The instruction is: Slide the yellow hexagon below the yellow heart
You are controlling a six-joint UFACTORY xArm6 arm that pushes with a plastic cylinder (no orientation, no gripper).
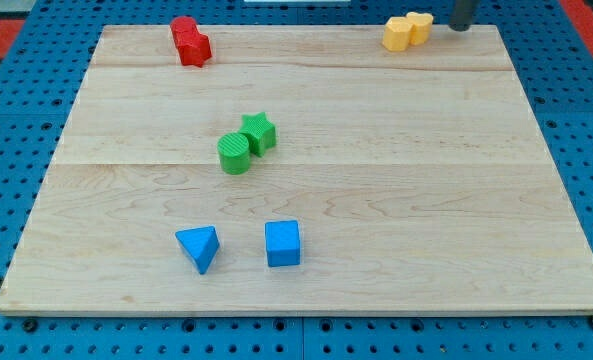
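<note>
Dark rod's tip (462, 27) sits at the wooden board's (306, 200) top right edge, bare, touching nothing, just right of the touching yellow hexagon block (397, 34) and yellow heart block (419, 26), apparently lining up a push.

Two red blocks (190, 41), shapes unclear, sit touching at the upper left of the wooden board (426, 200). Near the centre, a green star (259, 131) touches a green cylinder (234, 154). Lower down, a blue triangle (199, 247) lies near a blue cube (283, 243), apart.
</note>
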